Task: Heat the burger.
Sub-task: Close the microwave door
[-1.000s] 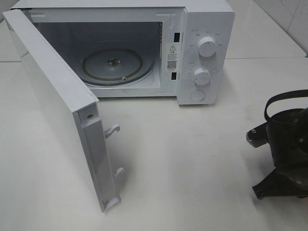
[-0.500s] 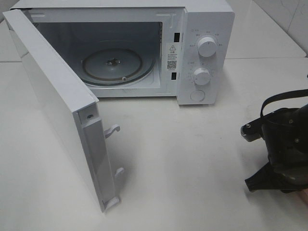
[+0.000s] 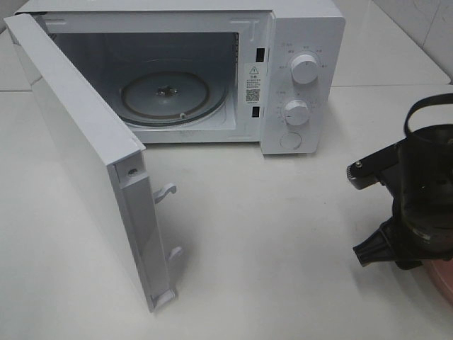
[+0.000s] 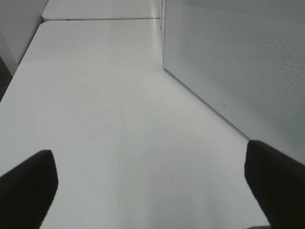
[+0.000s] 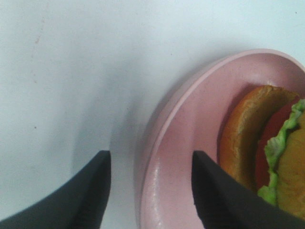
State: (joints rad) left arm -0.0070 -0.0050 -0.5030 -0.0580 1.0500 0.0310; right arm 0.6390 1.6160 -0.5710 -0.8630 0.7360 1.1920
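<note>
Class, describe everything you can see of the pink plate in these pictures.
The pink plate is round, smooth and glossy, like plastic or glazed ceramic, with a raised rim and a shallow well. It rests flat on the white table and holds the burger, which is cut off at the picture's edge. The right end effector hovers open over its rim, one finger on each side. The high view shows only its edge at the lower right corner.

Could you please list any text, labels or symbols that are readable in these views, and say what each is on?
Nothing can be read as words.
Warning-triangle sign and QR code: sticker on the microwave door frame; its print is too small.
Markings around the upper dial and lower dial: too blurred.
</note>
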